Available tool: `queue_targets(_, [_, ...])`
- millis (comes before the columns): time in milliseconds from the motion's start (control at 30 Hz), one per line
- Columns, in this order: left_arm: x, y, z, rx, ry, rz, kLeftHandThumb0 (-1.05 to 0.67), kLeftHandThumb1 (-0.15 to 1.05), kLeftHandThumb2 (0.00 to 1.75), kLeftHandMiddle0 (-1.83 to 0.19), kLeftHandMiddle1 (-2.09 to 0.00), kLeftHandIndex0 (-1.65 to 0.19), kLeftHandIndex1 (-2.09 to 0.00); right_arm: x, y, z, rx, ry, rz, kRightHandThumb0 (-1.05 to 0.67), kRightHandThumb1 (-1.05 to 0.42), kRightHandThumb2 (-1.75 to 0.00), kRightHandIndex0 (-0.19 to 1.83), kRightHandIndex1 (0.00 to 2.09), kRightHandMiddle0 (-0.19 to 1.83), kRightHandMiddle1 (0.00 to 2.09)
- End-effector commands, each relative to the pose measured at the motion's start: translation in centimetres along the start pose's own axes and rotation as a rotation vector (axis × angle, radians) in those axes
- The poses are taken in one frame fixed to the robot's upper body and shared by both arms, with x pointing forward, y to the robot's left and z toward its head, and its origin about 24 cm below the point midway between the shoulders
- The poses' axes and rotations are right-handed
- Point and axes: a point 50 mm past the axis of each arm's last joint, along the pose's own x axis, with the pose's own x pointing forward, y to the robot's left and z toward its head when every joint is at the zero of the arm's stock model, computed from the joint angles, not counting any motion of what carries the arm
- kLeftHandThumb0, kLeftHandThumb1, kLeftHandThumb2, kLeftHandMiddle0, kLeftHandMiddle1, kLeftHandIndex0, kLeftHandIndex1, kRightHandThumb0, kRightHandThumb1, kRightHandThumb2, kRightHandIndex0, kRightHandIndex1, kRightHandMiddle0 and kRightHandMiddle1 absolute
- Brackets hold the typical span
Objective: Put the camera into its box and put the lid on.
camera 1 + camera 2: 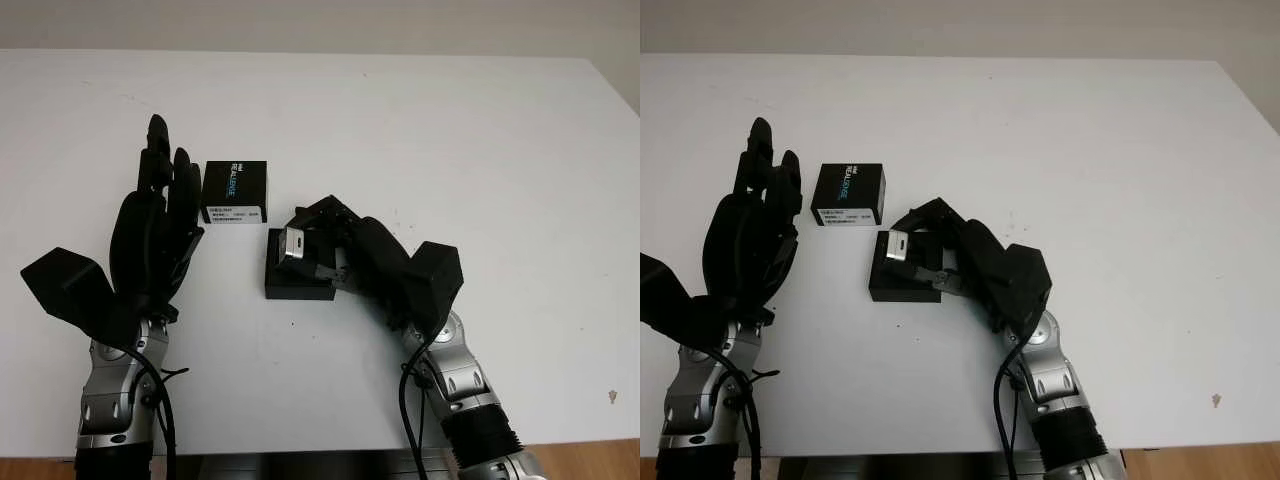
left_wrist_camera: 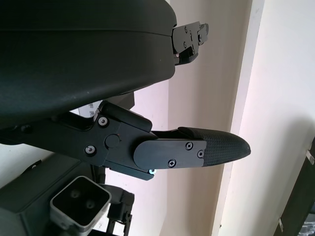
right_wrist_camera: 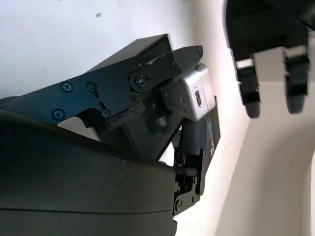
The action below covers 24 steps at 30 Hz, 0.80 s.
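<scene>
Now right hand [image 1: 330, 250] fingers clamped on camera [image 1: 293, 244] over box [image 1: 297, 280]; left hand [image 1: 155, 225] open, upright beside lid [image 1: 235, 192].

The small silver camera [image 1: 293, 247] sits tilted in the fingers [image 1: 318, 215] of my right hand [image 1: 345, 250], just above the far left corner of the open black box [image 1: 297, 281], its port end facing out. The box lies flat on the white counter [image 1: 420, 150]. The black lid [image 1: 234, 191], with white lettering and a label, lies just beyond it, close to my open left hand [image 1: 150, 235].
</scene>
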Motion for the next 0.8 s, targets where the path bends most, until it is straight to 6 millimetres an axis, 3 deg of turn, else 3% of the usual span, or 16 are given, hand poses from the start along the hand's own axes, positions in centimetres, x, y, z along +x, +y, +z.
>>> queue_targets(0, [0.0, -0.2, 0.4, 0.003, -0.020, -0.002, -0.79, 1.05, 0.41, 0.19, 0.00, 0.19, 0.00, -0.6, 0.0, -1.2, -0.072, 0.042, 0.025, -0.47, -1.02, -0.06, -0.13, 0.72, 0.20, 1.67])
queue_targets(67, [0.0, -0.2, 0.4, 0.005, -0.021, -0.001, -0.79, 1.05, 0.41, 0.19, 0.00, 0.19, 0.00, -0.8, -0.2, -1.0, -0.145, 0.031, 0.040, -0.47, -1.02, -0.06, -0.15, 0.68, 0.12, 1.55])
queue_targets(133, [-0.1, -0.1, 0.5, 0.010, -0.023, 0.000, -0.79, 1.05, 0.41, 0.19, 0.00, 0.19, 0.00, -1.0, -0.4, -0.6, -0.219, 0.023, 0.055, -0.48, -1.01, -0.05, -0.15, 0.49, 0.02, 1.25])
queue_targets(200, [-0.2, -0.1, 0.5, 0.004, -0.025, -0.001, -0.78, 1.05, 0.41, 0.19, 0.00, 0.19, 0.00, -1.2, -0.6, -0.2, -0.275, 0.008, 0.059, -0.49, -0.99, -0.05, -0.12, 0.28, 0.01, 0.94])
queue_targets(300, [-0.2, -0.1, 0.5, 0.007, -0.021, -0.002, -0.78, 1.05, 0.41, 0.19, 0.00, 0.19, 0.00, -1.6, -0.8, 0.2, -0.319, -0.032, 0.049, -0.49, -0.97, -0.05, -0.11, 0.16, 0.02, 0.73])
queue_targets(767, [-0.3, -0.1, 0.4, 0.018, -0.015, -0.006, -0.77, 1.05, 0.43, 0.19, 0.00, 0.19, 0.00, -2.5, -1.5, 1.4, -0.463, -0.150, -0.011, -0.49, -0.94, -0.05, -0.15, 0.07, -0.07, 0.66])
